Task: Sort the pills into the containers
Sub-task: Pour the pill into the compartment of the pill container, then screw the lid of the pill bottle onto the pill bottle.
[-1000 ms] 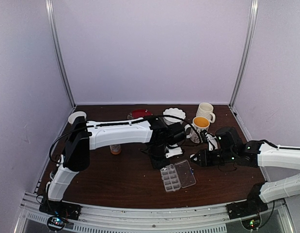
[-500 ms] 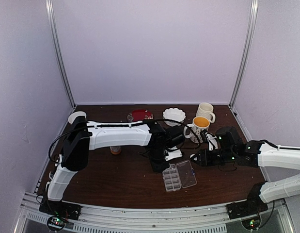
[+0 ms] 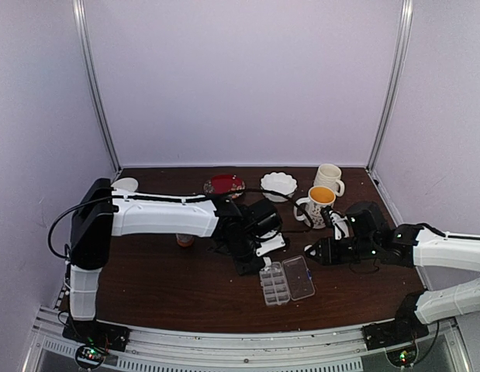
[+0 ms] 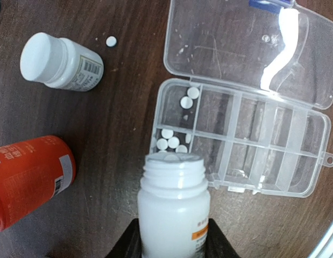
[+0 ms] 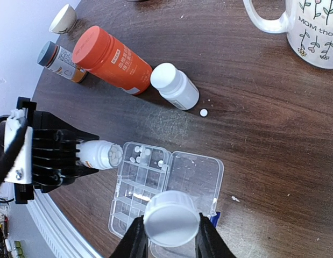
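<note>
The left gripper point(image 4: 173, 244) pinches an open white bottle point(image 4: 173, 207), its mouth at the box's point(image 4: 322, 134) end. Pills point(image 4: 173, 142) lie in the two end containers point(image 4: 177, 129) (one stray pill point(image 4: 111, 41) sits on the table point(image 4: 118, 134) by a capped bottle point(image 4: 58, 62)). The right gripper point(image 5: 171, 239) pinches a white cap point(image 5: 171, 217) near the open lid point(image 4: 236, 48).

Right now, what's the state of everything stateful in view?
Pill box: lid open, pills in two end compartments, others look empty.
Held white bottle: uncapped, tipped toward the box, in left jaws.
White cap: off, gripped in right jaws.
Small white bottle: capped.
Orange bottle: capped.
Loose pill: on table, outside box.
Flowered mug: upright.
</note>
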